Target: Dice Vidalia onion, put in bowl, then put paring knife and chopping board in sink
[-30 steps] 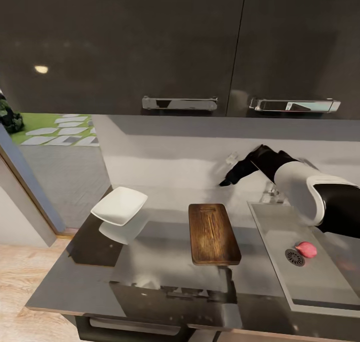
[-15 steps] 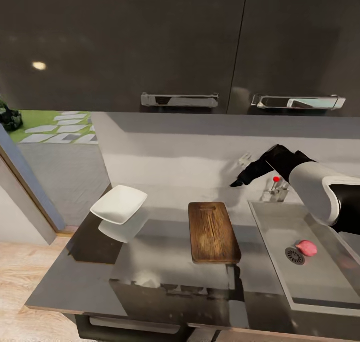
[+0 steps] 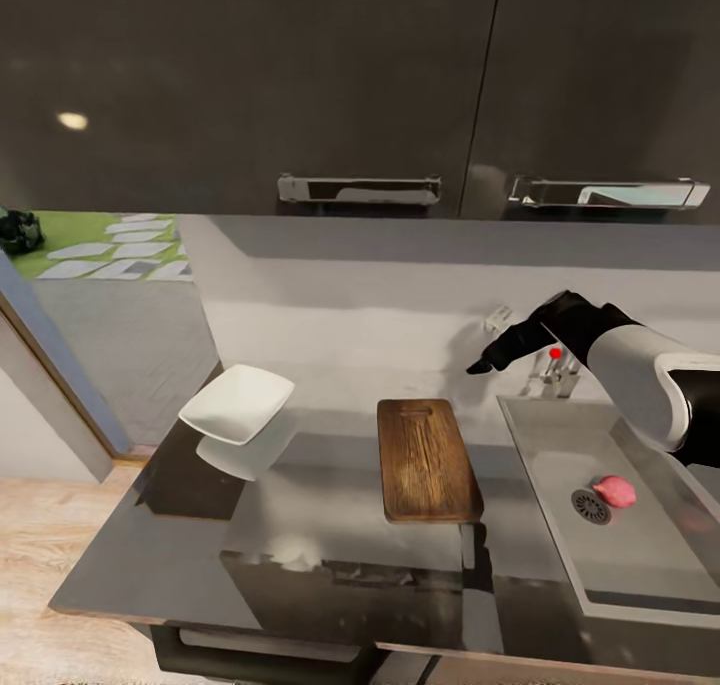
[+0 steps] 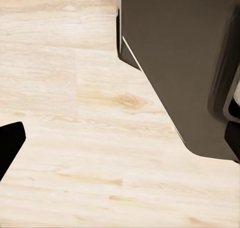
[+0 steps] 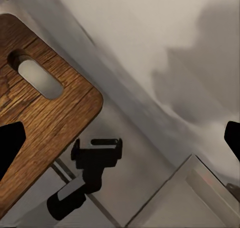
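Glossy countertop (image 3: 330,515), chopping board (image 3: 427,458) lengthwise, slot toward backsplash; right tool (image 3: 480,367) spread wide above.

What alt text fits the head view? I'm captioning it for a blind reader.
The right end effector hangs above the countertop between the chopping board and the tap, while the Vidalia onion lies in the sink beside the drain. A white bowl sits left of the board.

Tap (image 3: 553,370) behind open sink (image 3: 640,555)
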